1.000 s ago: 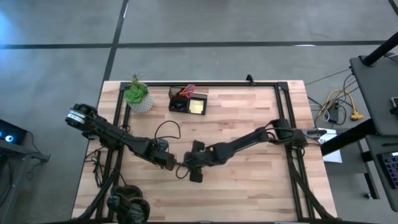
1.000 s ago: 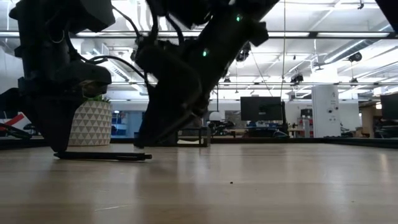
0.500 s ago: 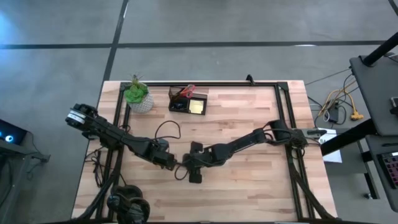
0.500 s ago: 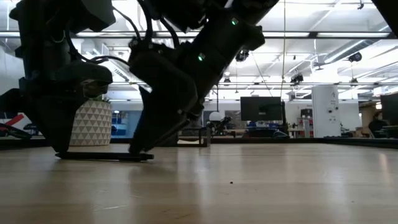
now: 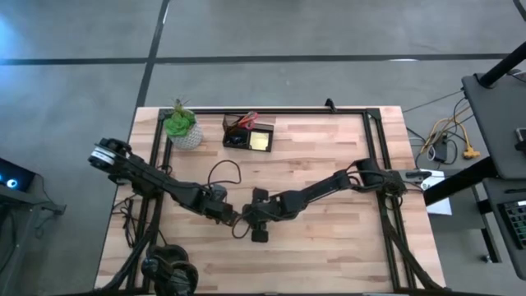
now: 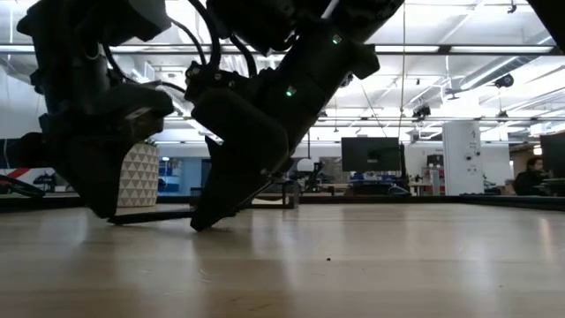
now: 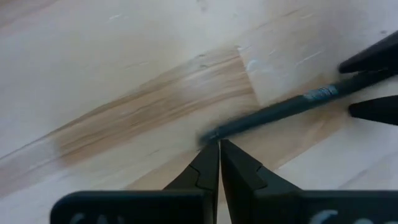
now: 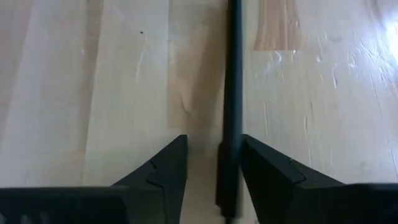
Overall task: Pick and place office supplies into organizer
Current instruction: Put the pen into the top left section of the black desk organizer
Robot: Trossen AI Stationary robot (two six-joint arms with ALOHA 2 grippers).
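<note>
A black pen [image 7: 292, 102] lies flat on the wooden table [image 5: 329, 238], near the table's middle. My left gripper [image 7: 217, 144] is shut, pointing steeply down, with its tips at one end of the pen. My right gripper [image 8: 214, 177] is open and slants down over the pen's other part [image 8: 231, 93], one finger on each side of the shaft. In the low view, both grippers [image 6: 110, 212] [image 6: 205, 221] reach down to the table. The black organizer [image 5: 248, 134] stands at the far edge, holding red-handled scissors and a yellow pad. My left gripper meets the pen's end [image 7: 208, 134] with its shut fingertips, coming steeply from above; the pen stays flat on the table. My right gripper has the shaft close along one finger [image 8: 267, 174], with a gap to the other; whether it touches, I cannot tell.
A potted green plant [image 5: 182, 127] in a white pot stands left of the organizer. A black cable loop [image 5: 222, 173] hangs over the table behind my left arm. Bare wood lies to the right and near side.
My right gripper has sunk to the table, its fingertips coming down around the pen. My left gripper has tipped a little at the pen's end.
</note>
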